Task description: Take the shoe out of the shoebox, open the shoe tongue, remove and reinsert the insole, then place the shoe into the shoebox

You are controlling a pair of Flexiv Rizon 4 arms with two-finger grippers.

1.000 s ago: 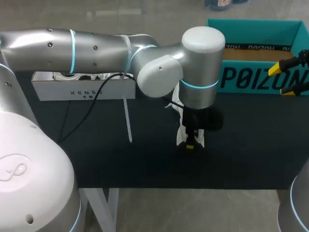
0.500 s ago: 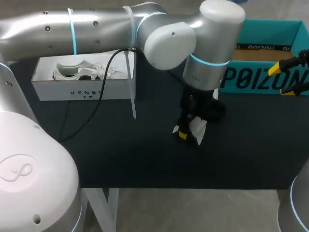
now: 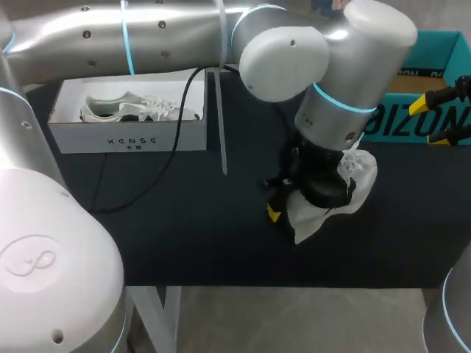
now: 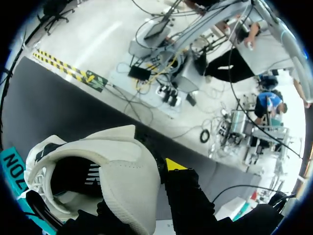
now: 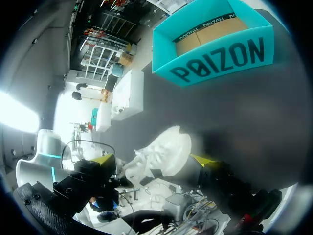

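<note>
Up close, left jaws clamp the shoe point(image 4: 122, 169); overhead, right jaws gape empty.

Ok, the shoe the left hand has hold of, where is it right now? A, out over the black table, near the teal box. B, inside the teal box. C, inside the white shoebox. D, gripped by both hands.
A: the left hand holds the white shoe over the black table, outside the teal box, far from the white shoebox, with the right hand apart from it.
</note>
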